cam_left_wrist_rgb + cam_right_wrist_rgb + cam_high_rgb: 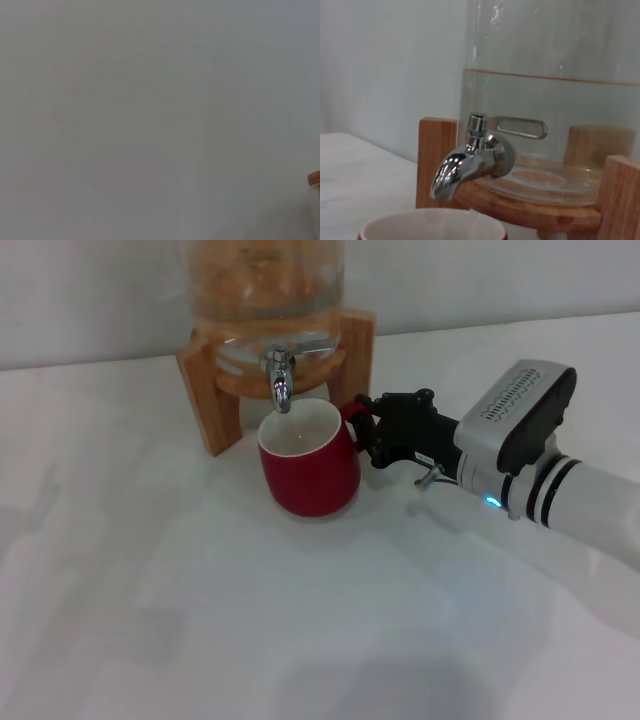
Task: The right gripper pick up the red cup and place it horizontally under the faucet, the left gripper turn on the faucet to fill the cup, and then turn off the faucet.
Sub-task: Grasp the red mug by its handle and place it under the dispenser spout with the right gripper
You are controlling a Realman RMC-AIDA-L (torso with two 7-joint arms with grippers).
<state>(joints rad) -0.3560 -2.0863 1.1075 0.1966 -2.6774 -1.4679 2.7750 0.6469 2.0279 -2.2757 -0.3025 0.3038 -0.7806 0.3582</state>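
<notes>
The red cup is held tilted a little to the left, its white inside directly below the spout of the chrome faucet. From the right, my right gripper reaches in with its black fingers shut on the cup's small red handle. The right wrist view shows the faucet close up, with its lever lying flat against the jar and the cup's rim beneath the spout. No water runs from the spout. My left gripper is out of view, and its wrist view shows almost nothing but a pale blank surface.
The glass jar holds clear liquid and sits on a wooden stand at the back of the table. A sliver of wood shows at the edge of the left wrist view. White tabletop spreads in front and to the left.
</notes>
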